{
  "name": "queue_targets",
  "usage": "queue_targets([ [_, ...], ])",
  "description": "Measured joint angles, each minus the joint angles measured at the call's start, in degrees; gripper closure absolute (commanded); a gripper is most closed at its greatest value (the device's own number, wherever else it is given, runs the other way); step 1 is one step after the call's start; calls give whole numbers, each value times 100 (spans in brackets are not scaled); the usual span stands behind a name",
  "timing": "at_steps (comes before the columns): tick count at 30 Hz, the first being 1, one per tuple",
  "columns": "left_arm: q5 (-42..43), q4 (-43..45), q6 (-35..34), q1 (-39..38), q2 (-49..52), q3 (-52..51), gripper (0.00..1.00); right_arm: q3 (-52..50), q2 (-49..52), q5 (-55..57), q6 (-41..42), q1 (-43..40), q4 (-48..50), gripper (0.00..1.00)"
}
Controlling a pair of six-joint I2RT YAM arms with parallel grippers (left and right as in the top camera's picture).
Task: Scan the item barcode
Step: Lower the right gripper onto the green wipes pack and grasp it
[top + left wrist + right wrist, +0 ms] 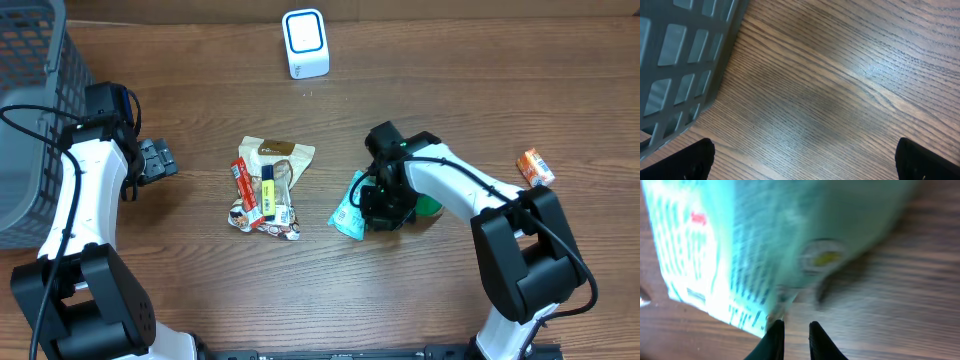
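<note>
Overhead: I count one teal packet (348,212) under the right gripper (385,208), one scanner (305,43) well apart, one orange packet (535,167), one basket (40,60), and a heap of packets (268,190) too tangled to count.

Left wrist: the left gripper (805,160) is spread wide, empty, beside the basket.

Right wrist: the fingers (774,337) are narrow at the teal packet's edge, and I cannot tell if they hold it. I judge the pickup is not yet in hand. Next I need a firm pinch, then a lift toward the scanner.
</note>
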Motion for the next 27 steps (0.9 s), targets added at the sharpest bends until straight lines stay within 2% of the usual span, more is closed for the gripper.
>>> queue_targets([
  [7,0,0,0,0,0,0,0,0,0,-269,-31,256,76,75],
  [13,0,0,0,0,2,0,0,450,2,-306,-341,81,-717,73],
  [16,0,0,0,0,2,0,0,973,2,-306,-573,-66,-1034,67],
  [18,0,0,0,0,2,0,0,1244,0,-251,-754,-114,-1130,55],
  [20,0,0,0,0,2,0,0,1421,0,-90,-909,-125,-1071,49],
  [27,0,2,0,0,0,0,0,1438,0,802,-1193,-125,-820,40],
])
